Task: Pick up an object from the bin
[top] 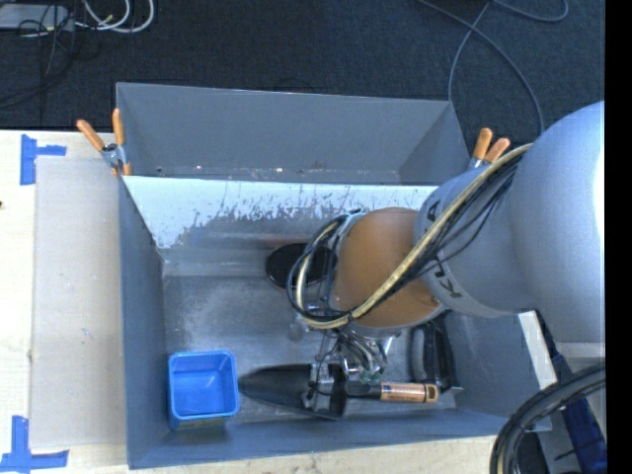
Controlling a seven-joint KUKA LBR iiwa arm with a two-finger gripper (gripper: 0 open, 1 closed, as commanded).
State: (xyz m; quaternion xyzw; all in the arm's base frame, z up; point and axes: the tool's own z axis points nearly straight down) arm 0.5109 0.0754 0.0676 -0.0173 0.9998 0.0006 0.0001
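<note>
Our tool [328, 388] hangs right over a black spatula [272, 387] by the bin's [143, 294] near wall. We cannot tell its width. Just right lies a wooden handle [407, 393], left a blue tray [202, 385], and beyond a black oval [281, 262].

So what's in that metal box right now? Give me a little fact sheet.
Container: grey metal bin
Gripper: gripper down low over the black tool
Nearest thing: black tool, spatula-like with a wooden handle, lying flat along the bin's lower wall
Others: blue square tub, lower left; dark round thing, partly hidden behind the arm
Holding anything: cannot tell
</note>
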